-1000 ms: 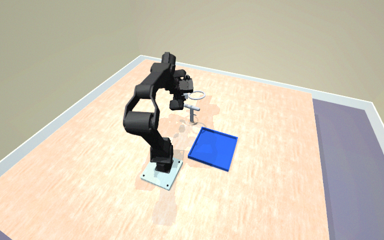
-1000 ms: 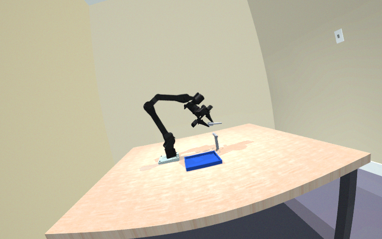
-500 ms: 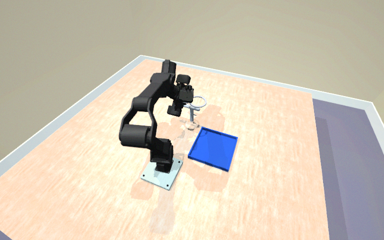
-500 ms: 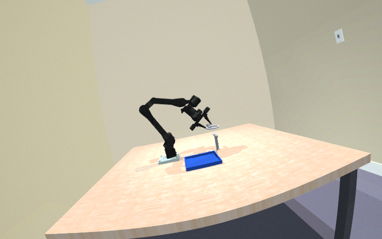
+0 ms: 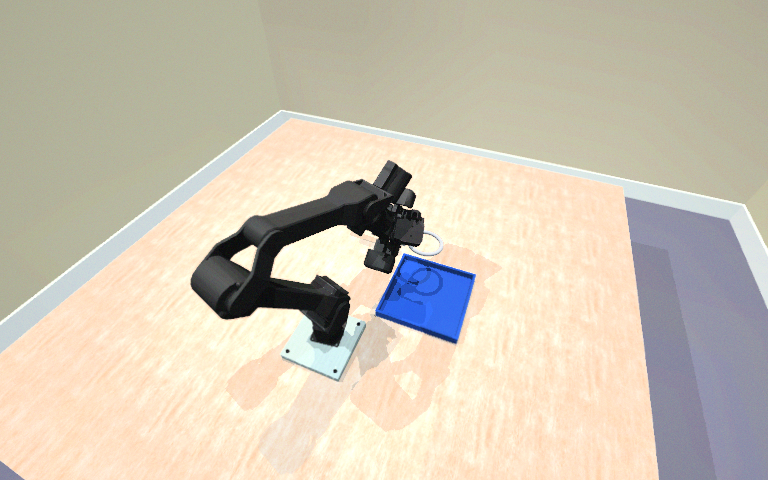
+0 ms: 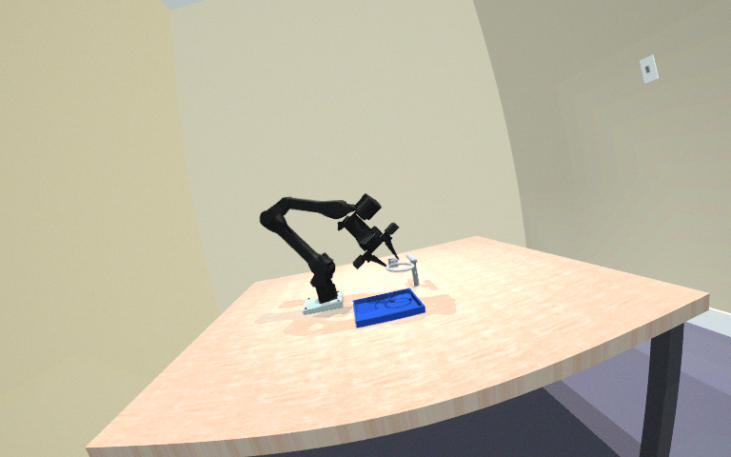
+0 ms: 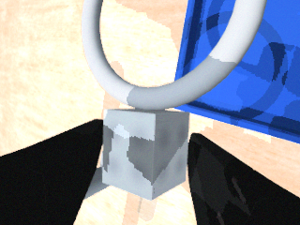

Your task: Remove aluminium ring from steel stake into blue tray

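My gripper (image 6: 391, 262) (image 7: 146, 135) is shut on the grey block-shaped tab (image 7: 145, 150) of the ring. The pale aluminium ring (image 5: 427, 254) (image 6: 401, 270) (image 7: 155, 97) is held in the air, roughly level, off the stake. The steel stake (image 6: 415, 275) stands upright with its cross-bar at the top; in the top view the arm hides it. A grey piece, apparently part of the stake, shows below the tab in the wrist view. The blue tray (image 5: 447, 309) (image 6: 390, 320) (image 7: 262, 123) lies on the table, empty, with the ring's shadow inside.
The stake stands behind the tray in the exterior view, close to the held ring. The pale base plate (image 5: 305, 354) (image 6: 323, 306) of the arm is beside the tray. The tray has a low raised rim.
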Motion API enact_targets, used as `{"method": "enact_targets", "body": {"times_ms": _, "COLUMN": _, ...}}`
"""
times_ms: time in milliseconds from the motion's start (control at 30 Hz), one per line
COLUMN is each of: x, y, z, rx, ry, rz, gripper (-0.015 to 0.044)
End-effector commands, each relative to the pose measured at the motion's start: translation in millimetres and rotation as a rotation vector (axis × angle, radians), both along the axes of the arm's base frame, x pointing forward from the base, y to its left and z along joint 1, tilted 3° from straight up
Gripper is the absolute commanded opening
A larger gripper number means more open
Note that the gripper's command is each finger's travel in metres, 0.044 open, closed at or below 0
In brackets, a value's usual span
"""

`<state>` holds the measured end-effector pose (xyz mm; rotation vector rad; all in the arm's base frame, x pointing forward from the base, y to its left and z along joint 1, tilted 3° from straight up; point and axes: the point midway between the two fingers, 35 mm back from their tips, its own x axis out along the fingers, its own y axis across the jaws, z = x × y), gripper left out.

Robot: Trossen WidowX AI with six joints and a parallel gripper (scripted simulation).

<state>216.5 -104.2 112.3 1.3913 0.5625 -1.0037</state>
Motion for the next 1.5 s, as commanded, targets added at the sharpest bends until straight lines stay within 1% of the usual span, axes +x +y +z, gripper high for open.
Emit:
{"method": "enact_targets", "body": {"times_ms": 0, "x": -26, "y": -18, "z": -14, "rx": 0.006, "ry": -0.013, "rz": 0.005, "gripper": 0.0000}}
{"method": "enact_targets", "body": {"times_ms": 333, "x": -80, "y": -41, "z": -43, "rx": -0.041, "ry": -0.088, "rz": -0.007, "gripper": 0.0000}}
{"method": "enact_targets", "body": {"times_ms": 533, "x": -81, "y": -42, "z": -46, "rx": -0.043, "ry": -0.090, "rz": -0.008, "gripper": 0.0000}}
{"method": "enact_targets", "body": {"times_ms": 767, "x": -83, "y": -42, "z": -71, "rx": -0.043, "ry": -0.089, "rz": -0.008, "gripper": 0.0000}}
{"method": "enact_targets", "body": {"times_ms": 867, "x": -83, "y": -42, "z": -73, "rx": -0.043, "ry": -0.089, "rz": -0.008, "gripper": 0.0000}}
{"method": "enact_targets", "body": {"times_ms": 1400, "x": -83, "y": -42, "z": -68, "rx": -0.038, "ry": -0.082, "rz": -0.013, "gripper": 0.0420}}
{"method": "enact_targets", "body": {"times_ms": 1433, "x": -82, "y": -43, "z": -62, "rx": -0.038, "ry": -0.082, "rz": -0.013, "gripper": 0.0440}}
{"method": "enact_targets", "body": {"times_ms": 1467, "x": -81, "y": -45, "z": -52, "rx": -0.038, "ry": -0.082, "rz": -0.013, "gripper": 0.0440}}
